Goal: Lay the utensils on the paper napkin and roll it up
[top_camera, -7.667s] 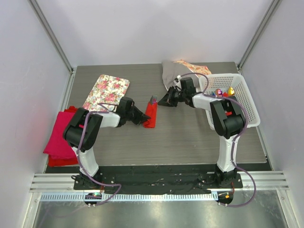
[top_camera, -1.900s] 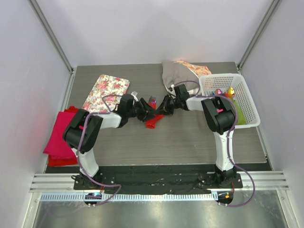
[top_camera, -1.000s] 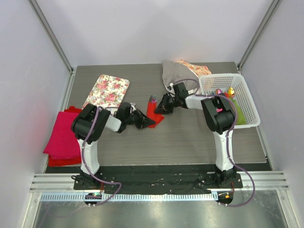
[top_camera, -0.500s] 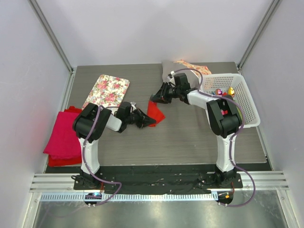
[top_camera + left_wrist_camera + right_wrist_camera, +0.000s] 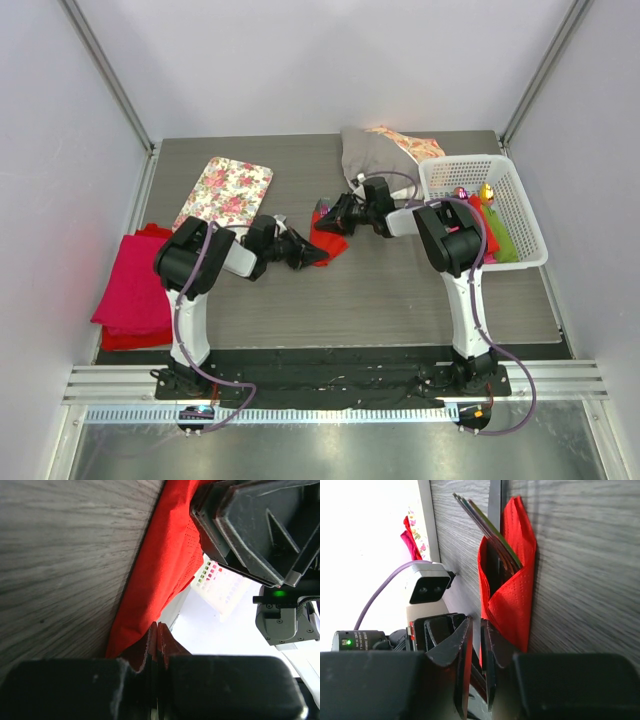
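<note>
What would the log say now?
left gripper: shut on paper napkin | right gripper: slightly open, closing at paper napkin | utensils: inside napkin fold

The thin paper napkin (image 5: 520, 580) is bright red with fine embossed dots, the wood-grain tabletop (image 5: 400, 290) dark grey, the rectangular floral mat (image 5: 226, 192) cream and pink, the lattice plastic basket (image 5: 468, 161) white.

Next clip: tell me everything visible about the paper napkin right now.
The paper napkin is bright red and thin, with a dotted embossed texture. It lies on the grey wood-grain table, folded loosely around the utensils, whose thin ends stick out of one end. The left pincer is shut on a bunched edge; the right pincer is slightly open, closing at the opposite end.
</note>
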Controlling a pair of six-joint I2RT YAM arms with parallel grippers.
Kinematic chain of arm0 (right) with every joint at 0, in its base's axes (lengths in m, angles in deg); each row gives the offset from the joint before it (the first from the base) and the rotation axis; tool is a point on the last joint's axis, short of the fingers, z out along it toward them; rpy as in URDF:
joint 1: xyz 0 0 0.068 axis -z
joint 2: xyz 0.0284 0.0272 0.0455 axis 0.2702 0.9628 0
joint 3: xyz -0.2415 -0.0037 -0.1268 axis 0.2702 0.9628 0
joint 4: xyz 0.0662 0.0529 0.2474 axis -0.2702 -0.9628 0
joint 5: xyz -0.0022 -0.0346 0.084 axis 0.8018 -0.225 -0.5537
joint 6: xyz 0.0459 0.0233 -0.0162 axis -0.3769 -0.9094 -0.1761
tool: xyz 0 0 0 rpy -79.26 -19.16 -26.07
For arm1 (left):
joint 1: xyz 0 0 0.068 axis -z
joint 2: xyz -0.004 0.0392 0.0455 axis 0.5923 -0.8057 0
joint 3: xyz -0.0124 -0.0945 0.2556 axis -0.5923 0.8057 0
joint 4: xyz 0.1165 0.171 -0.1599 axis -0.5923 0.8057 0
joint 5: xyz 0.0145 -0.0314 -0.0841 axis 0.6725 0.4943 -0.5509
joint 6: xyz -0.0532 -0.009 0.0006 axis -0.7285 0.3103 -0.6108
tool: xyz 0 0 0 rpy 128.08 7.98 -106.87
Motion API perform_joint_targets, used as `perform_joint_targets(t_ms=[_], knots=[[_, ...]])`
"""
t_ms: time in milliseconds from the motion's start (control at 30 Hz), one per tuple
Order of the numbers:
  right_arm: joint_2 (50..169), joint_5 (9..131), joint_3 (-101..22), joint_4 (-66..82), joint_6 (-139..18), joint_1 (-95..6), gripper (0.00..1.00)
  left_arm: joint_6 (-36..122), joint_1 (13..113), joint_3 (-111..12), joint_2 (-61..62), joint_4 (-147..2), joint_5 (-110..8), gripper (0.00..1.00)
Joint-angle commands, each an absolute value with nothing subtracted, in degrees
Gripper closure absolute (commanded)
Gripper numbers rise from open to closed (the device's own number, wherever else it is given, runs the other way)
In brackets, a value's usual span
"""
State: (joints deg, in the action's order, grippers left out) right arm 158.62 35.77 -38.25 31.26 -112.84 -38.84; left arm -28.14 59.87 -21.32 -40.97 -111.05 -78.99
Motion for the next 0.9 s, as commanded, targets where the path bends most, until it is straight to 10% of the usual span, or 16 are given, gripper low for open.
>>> perform_joint_targets(t_ms=[0, 867], knots=[[160.20, 36.75, -37.43, 31.59, -111.63, -38.71, 0.80, -27.99, 59.43, -19.56, -42.68, -108.56, -75.12, 1.00], [160.82, 38.59, -39.71, 21.13, -102.66, -38.62, 0.85, -19.91, 60.05, -24.74, -35.99, -103.40, -78.90, 0.98]])
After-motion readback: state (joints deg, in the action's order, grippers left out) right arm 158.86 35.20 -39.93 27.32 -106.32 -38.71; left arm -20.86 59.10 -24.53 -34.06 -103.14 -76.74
